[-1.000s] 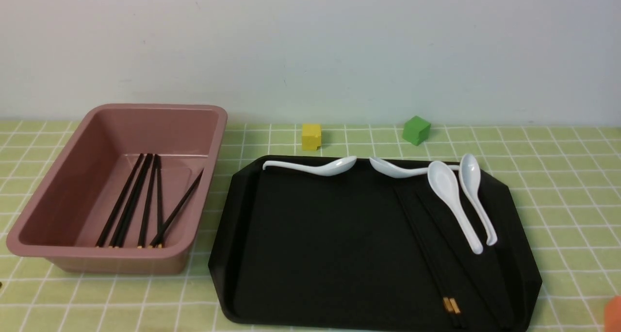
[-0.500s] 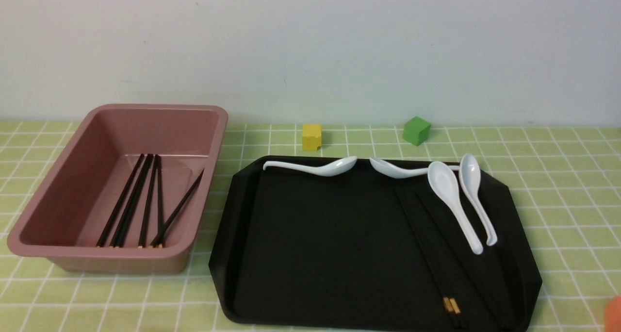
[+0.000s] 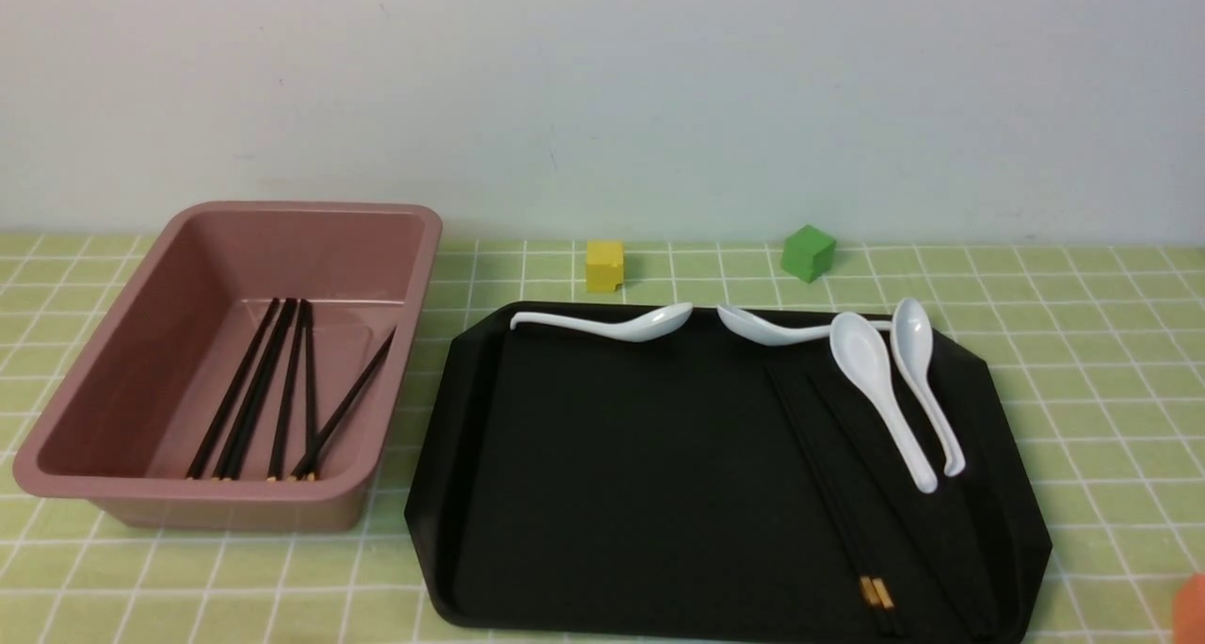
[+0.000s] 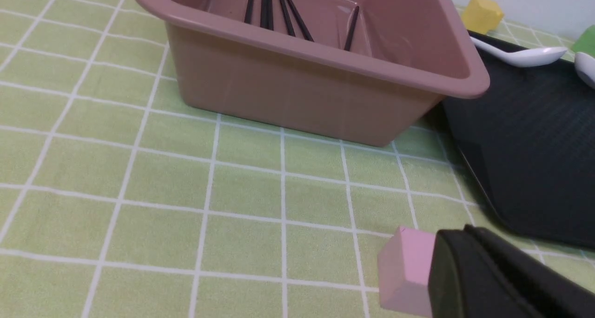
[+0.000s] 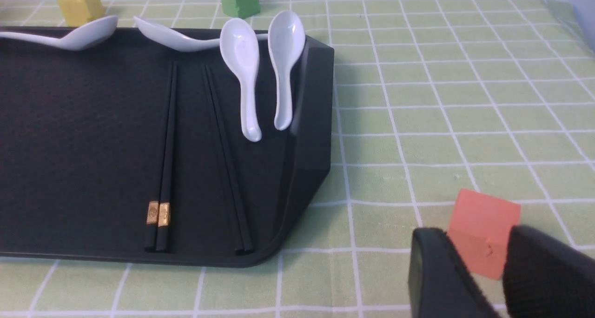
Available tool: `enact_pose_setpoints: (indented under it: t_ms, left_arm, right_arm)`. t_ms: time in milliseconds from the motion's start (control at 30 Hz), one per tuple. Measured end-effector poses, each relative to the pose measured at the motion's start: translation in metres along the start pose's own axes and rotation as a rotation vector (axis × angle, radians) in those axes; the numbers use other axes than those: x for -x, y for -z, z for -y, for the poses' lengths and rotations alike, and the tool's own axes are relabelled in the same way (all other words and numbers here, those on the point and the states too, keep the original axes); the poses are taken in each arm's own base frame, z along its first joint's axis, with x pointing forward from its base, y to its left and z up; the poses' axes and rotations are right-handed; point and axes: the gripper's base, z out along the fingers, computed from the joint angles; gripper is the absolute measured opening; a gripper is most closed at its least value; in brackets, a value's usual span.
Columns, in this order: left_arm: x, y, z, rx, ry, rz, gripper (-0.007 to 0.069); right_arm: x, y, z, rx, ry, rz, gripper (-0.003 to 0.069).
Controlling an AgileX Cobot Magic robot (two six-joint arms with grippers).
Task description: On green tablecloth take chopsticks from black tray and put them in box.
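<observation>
On the green tablecloth (image 3: 1083, 343) the pink box (image 3: 301, 209) stands at the left with several black chopsticks (image 3: 273, 390) lying inside. To its right, the black tray (image 3: 442, 456) carries two pairs of chopsticks (image 5: 165, 155) on its right half, one pair showing gold bands. Neither gripper shows in the front view. My left gripper (image 4: 460, 234) hangs shut and empty low over the cloth, in front of the box (image 4: 297, 95). My right gripper (image 5: 476, 234) is open, right of the tray (image 5: 307, 136). An orange cube shows in the gap between its fingers.
Several white spoons (image 3: 871, 380) lie along the tray's far and right sides. A yellow cube (image 3: 603, 265) and a green cube (image 3: 808, 252) sit behind the tray by the wall. A pink cube (image 4: 404, 267) lies beside the left fingers, the orange cube (image 5: 483, 225) by the right.
A small dark sliver at the left edge of the front view a second ago has gone. Box, tray, chopsticks and spoons have not moved.
</observation>
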Motion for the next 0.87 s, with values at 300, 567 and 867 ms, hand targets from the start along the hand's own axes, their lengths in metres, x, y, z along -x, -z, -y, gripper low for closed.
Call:
enact_pose_setpoints:
  t_ms: [300, 567, 867]
  left_arm:
    - [0.0, 0.0, 0.0, 0.0, -0.001, 0.0, 0.0007]
    - [0.0, 0.0, -0.0001, 0.001, -0.002, 0.0, 0.0008]
    - [0.0, 0.0, -0.0001, 0.001, -0.002, 0.0, 0.0016]
  right_arm:
    - [0.0, 0.0, 0.0, 0.0, 0.0, 0.0, 0.024]
    - [0.0, 0.0, 0.0, 0.0, 0.0, 0.0, 0.024]
    - [0.0, 0.0, 0.0, 0.0, 0.0, 0.0, 0.024]
